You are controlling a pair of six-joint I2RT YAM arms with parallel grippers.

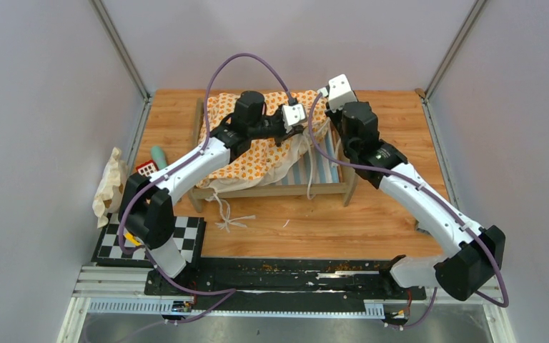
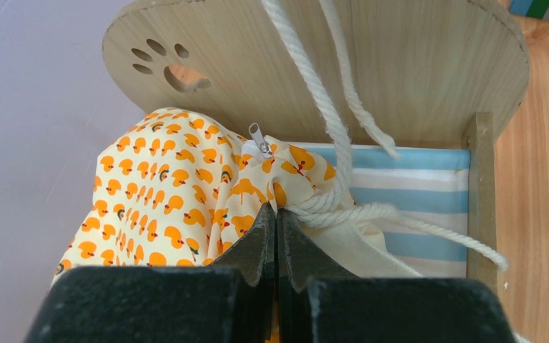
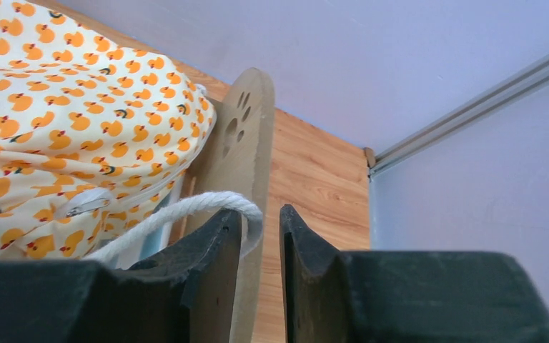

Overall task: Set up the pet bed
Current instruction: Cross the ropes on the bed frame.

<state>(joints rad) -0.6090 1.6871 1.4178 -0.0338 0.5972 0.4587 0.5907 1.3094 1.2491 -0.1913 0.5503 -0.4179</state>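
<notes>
Left jaws clench the cushion [image 2: 157, 186] corner so I can seat it in the pet bed [image 2: 400, 64] ahead; right jaws parted, cord [image 3: 179, 211] looped over one.

We can read no words, numbers or brand names anywhere. The one sign we make out is a paw-print [image 2: 169, 66] cut through the rounded end board [image 2: 400, 64] of the pet bed [image 1: 279, 191], near the board's top edge, and it shows again from the right wrist.
</notes>
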